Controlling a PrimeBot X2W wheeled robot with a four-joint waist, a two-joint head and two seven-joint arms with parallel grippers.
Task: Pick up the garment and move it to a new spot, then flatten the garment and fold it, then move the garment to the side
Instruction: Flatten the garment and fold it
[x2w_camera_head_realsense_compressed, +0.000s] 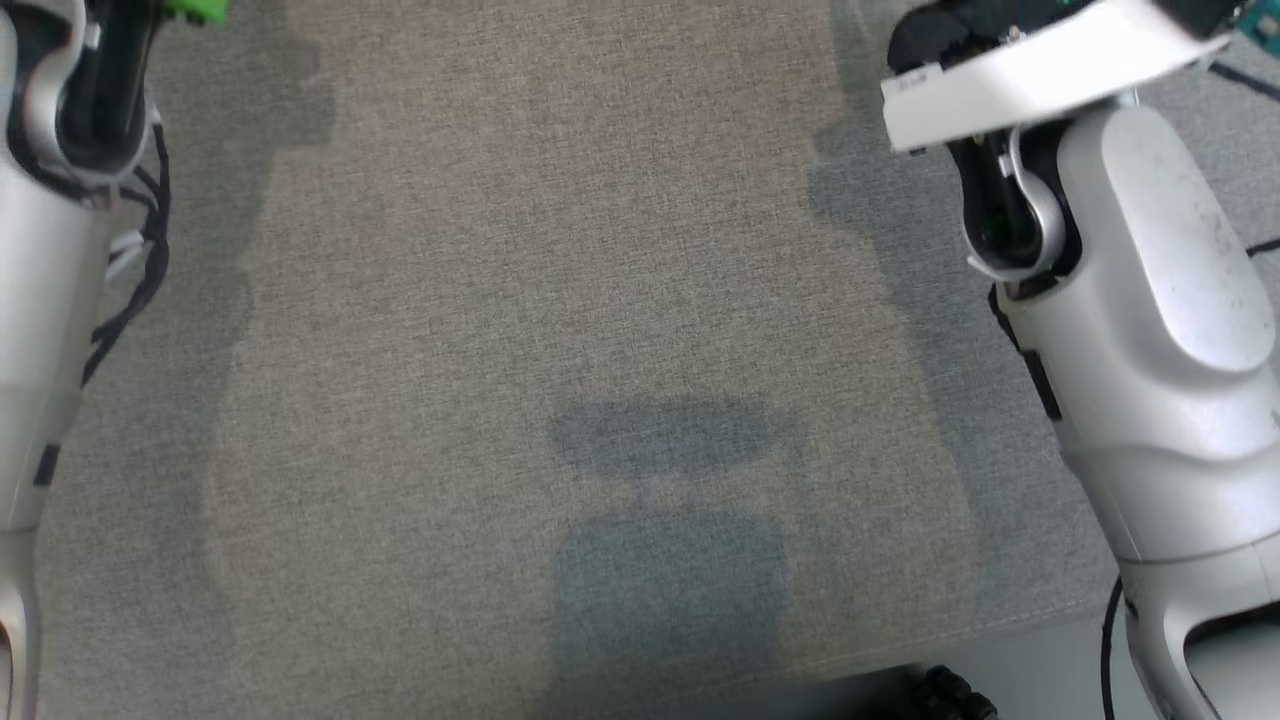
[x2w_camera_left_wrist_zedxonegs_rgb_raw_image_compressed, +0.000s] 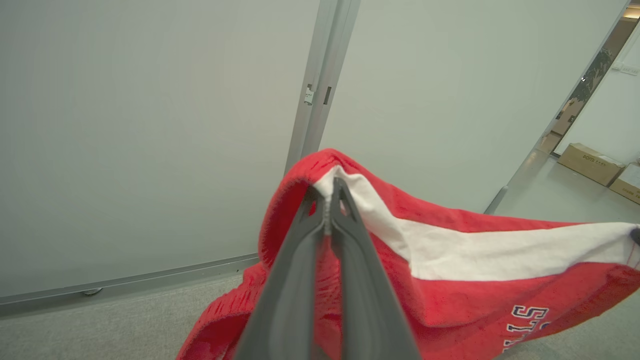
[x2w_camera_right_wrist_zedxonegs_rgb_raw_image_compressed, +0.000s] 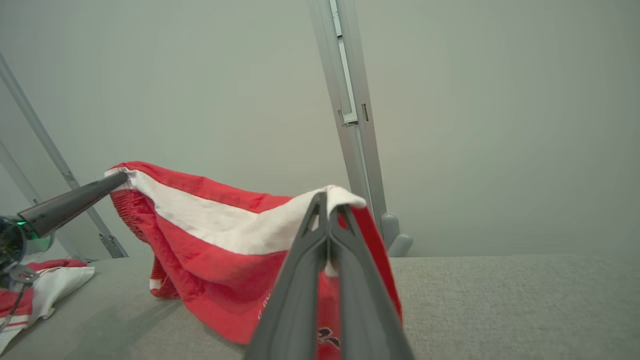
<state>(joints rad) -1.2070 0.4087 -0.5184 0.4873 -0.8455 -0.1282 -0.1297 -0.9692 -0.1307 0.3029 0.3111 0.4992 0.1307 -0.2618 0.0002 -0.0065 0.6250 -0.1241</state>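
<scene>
- Left tool (x2w_camera_left_wrist_zedxonegs_rgb_raw_image_compressed: 328, 195) and right tool (x2w_camera_right_wrist_zedxonegs_rgb_raw_image_compressed: 329, 207): each clenched on the white band of the red garment (x2w_camera_left_wrist_zedxonegs_rgb_raw_image_compressed: 475, 285), stretched between them.
- Lower cloth draped onto the bench (x2w_camera_head_realsense_compressed: 560, 300), apparently near its far edge.
- Hold both grips level and the band taut; lower evenly to lay flat.

2 tools (x2w_camera_left_wrist_zedxonegs_rgb_raw_image_compressed: 327, 190) (x2w_camera_right_wrist_zedxonegs_rgb_raw_image_compressed: 330, 204), 1 red/wht garment (x2w_camera_left_wrist_zedxonegs_rgb_raw_image_compressed: 475, 250), 1 cloth heap (x2w_camera_right_wrist_zedxonegs_rgb_raw_image_compressed: 50, 282), 2 boxes (x2w_camera_left_wrist_zedxonegs_rgb_raw_image_compressed: 590, 162) (x2w_camera_left_wrist_zedxonegs_rgb_raw_image_compressed: 627, 184)

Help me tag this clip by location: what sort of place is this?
Probably an office or lab room: pale partition walls with metal framing, cardboard boxes on the floor, and a grey fabric-covered surface under the red garment.
</scene>
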